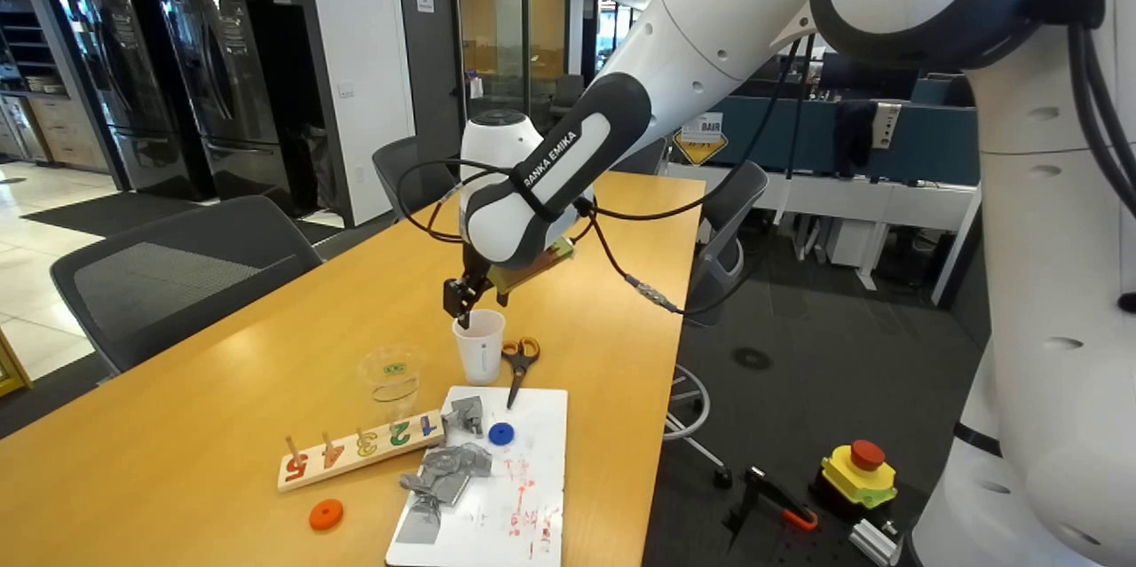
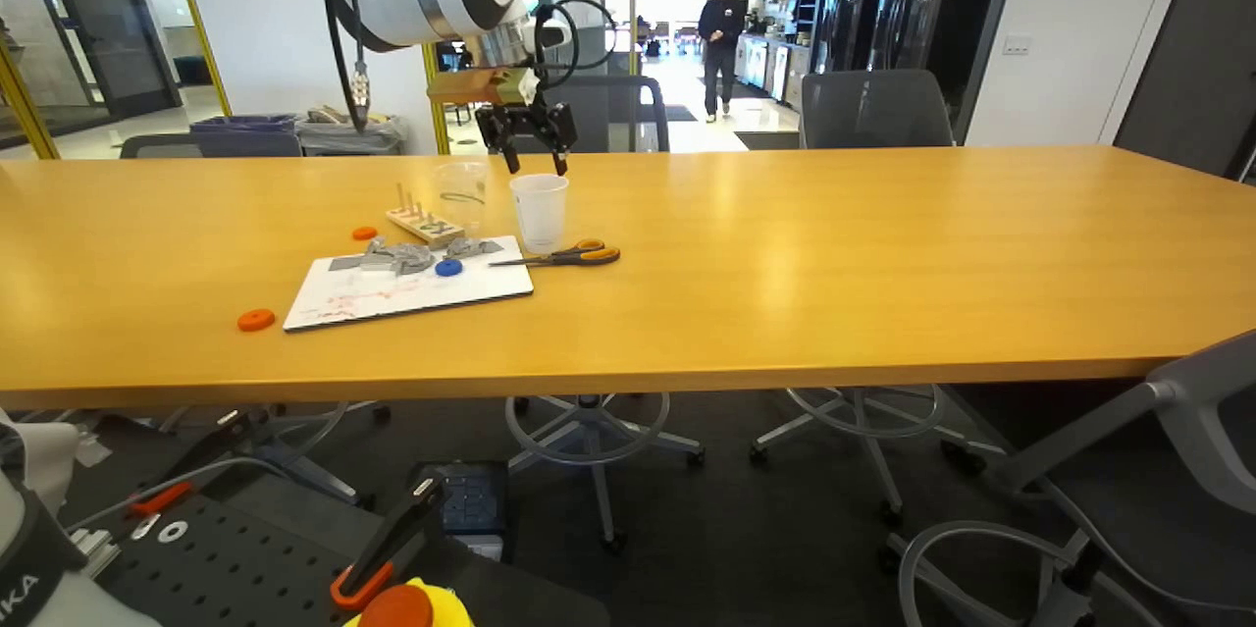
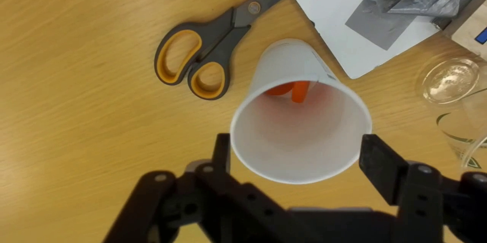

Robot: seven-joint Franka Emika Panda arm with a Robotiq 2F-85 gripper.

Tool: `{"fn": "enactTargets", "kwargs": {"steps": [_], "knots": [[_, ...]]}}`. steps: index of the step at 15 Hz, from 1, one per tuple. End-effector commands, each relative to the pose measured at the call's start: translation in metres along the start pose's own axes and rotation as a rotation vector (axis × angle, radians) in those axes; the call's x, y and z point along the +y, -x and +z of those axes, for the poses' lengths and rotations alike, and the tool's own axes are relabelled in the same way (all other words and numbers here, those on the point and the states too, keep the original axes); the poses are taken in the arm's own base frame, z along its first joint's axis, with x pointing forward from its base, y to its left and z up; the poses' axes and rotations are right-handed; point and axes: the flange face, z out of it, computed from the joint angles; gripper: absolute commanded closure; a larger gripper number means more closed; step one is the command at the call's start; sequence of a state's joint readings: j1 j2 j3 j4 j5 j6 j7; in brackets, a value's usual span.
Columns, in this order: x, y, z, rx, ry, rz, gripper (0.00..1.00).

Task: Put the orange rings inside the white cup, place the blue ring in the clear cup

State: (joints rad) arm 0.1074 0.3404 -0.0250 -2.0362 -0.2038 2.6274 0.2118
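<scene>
Matt white cup (image 2: pixel 541 215), glossy wooden table (image 2: pixel 765 274)

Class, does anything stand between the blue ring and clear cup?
Yes: grey tape lies between the blue ring and clear cup, with one end of the peg board. Lifting the ring should probably clear both.

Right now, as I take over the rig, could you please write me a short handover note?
Gripper: open, holding nothing, over the upright white paper-like cup.
Done: two flat orange rings show inside that cup.
Left: one flat orange ring near the numbered wooden peg board, and another orange ring near a corner of the white writing board.
Also left: the flat blue ring lies on the writing board; it must go into the transparent plastic cup near the peg board.
</scene>
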Motion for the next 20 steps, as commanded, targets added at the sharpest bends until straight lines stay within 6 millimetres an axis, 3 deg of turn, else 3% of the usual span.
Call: {"fn": "enactTargets", "kwargs": {"steps": [1,5,8,14,20], "knots": [[-0.003,0.005,-0.026,0.010,-0.037,0.052,0.00],[-0.018,0.036,-0.044,-0.075,-0.094,0.057,0.00],[-0.035,0.069,-0.040,-0.169,-0.140,-0.010,0.00],[-0.063,0.113,0.015,-0.267,-0.134,-0.050,0.00],[-0.078,0.122,0.067,-0.234,-0.116,-0.085,0.00]]}}
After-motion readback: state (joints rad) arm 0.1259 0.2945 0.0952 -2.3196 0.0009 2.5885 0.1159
